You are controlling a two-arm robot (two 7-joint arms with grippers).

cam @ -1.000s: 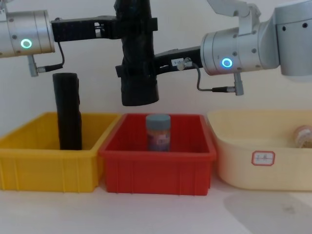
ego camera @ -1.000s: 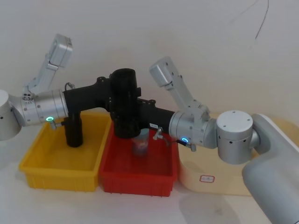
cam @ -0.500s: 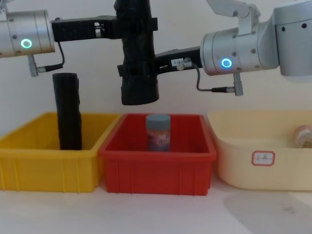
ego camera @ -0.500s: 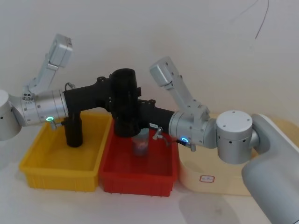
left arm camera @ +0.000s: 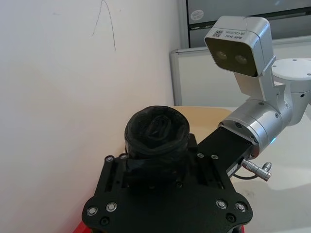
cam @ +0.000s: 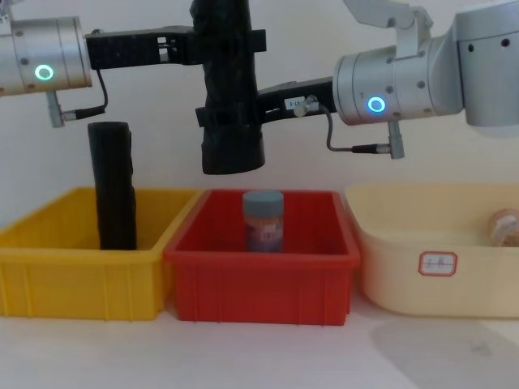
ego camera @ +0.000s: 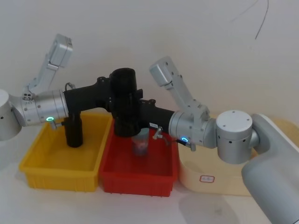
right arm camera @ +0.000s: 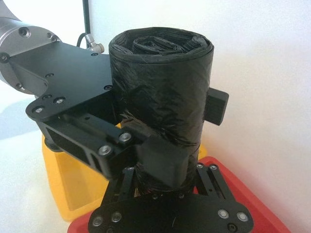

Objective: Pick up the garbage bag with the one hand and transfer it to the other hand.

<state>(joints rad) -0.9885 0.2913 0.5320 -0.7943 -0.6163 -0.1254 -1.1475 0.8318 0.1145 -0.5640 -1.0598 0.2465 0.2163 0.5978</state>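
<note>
1. nearest you, a red bin (cam: 261,258) holds a small jar (cam: 263,220).
2. above it the garbage bag (cam: 230,97) hangs upright in the air.
3. your left gripper (ego camera: 122,93) is opening around its upper part; your right gripper (ego camera: 127,117) clamps it lower down.
4. farther left, a slim black cylinder (cam: 113,185) stands in the yellow bin (cam: 79,275).

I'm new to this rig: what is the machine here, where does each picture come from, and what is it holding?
It is a two-armed robot. One picture looks down from its head, one across from its chest, and one from each wrist. The right hand is closed on the upright black garbage bag above the red bin; the left hand, nearer its top, is opening to release it. On the table stand a yellow bin holding a black cylinder, the red bin holding a small jar, and a cream bin.
</note>
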